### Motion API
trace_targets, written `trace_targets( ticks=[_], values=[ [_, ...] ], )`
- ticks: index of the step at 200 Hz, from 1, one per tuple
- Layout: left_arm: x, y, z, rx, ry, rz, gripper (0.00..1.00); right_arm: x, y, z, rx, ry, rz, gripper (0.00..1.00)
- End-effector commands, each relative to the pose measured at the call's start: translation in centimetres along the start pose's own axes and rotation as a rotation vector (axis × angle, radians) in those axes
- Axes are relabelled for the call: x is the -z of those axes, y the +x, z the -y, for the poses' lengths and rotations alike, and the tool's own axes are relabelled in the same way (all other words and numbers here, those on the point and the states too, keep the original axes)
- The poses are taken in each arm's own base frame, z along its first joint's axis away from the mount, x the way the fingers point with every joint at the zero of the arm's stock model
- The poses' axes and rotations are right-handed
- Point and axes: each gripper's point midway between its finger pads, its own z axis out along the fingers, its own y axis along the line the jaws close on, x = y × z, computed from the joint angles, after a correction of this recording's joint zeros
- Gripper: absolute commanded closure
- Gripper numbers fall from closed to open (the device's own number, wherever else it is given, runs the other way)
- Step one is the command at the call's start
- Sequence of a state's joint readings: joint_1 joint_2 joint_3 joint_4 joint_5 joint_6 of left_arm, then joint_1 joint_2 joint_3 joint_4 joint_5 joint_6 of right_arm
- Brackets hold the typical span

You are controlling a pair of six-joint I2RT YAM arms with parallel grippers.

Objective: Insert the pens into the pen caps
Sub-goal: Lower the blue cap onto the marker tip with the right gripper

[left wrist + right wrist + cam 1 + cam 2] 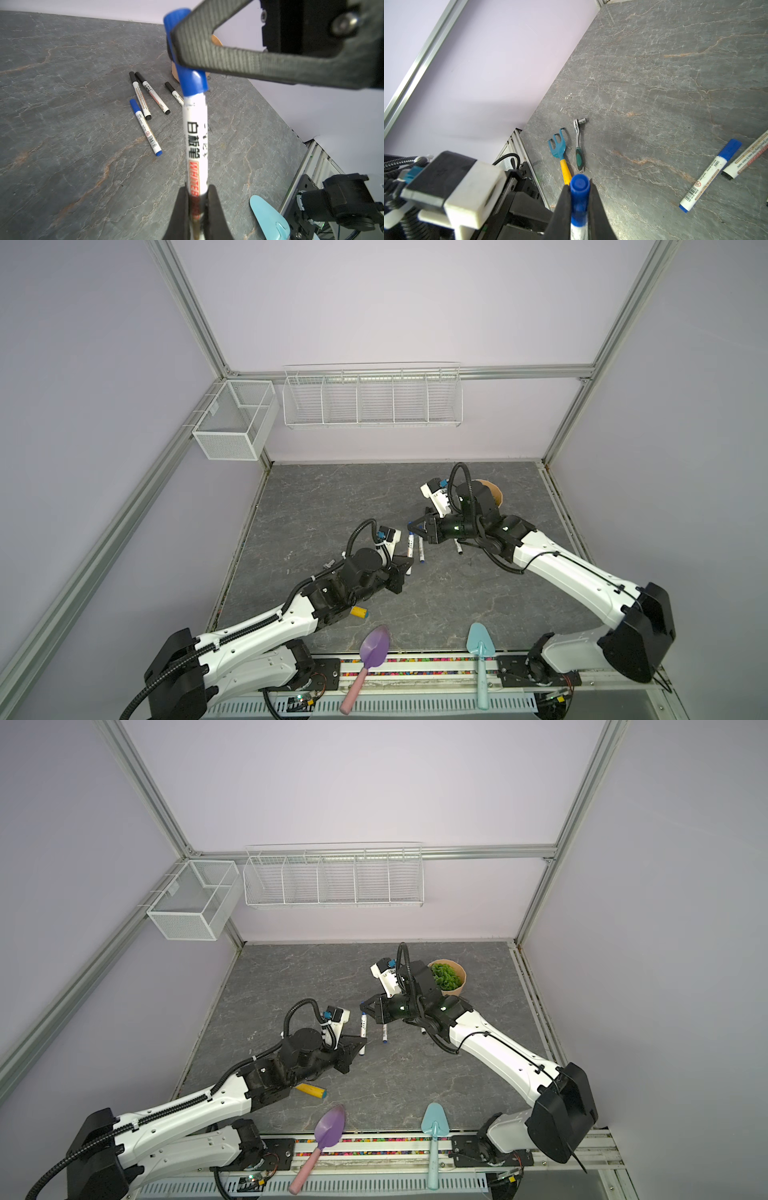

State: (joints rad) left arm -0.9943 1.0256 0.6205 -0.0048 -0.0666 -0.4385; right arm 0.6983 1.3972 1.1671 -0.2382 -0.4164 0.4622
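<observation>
A white marker pen (196, 141) is clamped at its barrel by the left gripper (196, 193) and at its blue plastic cap (579, 185) by the right gripper (579, 192), below centre in both top views. Four more capped pens (145, 126) are shown together only by the left wrist view.

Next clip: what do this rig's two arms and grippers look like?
The left arm and right arm have white shells with black joint housings. A ribbed black cable conduit loops above each wrist. The left gripper and right gripper are black, with long tapered fingers showing a ridged surface. Each wrist carries a white-and-black camera block with a blue connector.
</observation>
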Motion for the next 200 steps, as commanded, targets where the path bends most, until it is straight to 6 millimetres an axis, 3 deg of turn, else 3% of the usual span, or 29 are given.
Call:
trace_targets(
  ticks=[1,36,84,106,163,200],
  values=[
    [0.6,-2.6,0.5,-0.015,0.007,0.095,1.00,-0.2,1.4,-0.6,-0.018,-0.028,-0.047,0.93],
    [0.7,-2.7,0.2,-0.008,-0.007,0.106,1.00,0.6,1.6,-1.8,0.003,-0.080,-0.057,0.93],
    [0.3,-3.0,-0.2,-0.045,-0.043,0.113,1.00,1.8,3.7,-4.3,0.063,-0.218,-0.137,0.88],
    [0.5,-3.6,-0.2,-0.066,-0.051,0.134,1.00,2.4,4.2,-4.2,0.077,-0.206,-0.151,0.88],
    [1.3,-4.6,-0.2,-0.142,-0.067,0.165,1.00,2.4,4.3,-1.9,0.110,-0.067,-0.160,0.87],
    [1.5,-4.5,0.0,-0.168,-0.046,0.181,1.00,2.9,3.5,-2.4,0.130,-0.069,-0.127,0.69]
  ],
)
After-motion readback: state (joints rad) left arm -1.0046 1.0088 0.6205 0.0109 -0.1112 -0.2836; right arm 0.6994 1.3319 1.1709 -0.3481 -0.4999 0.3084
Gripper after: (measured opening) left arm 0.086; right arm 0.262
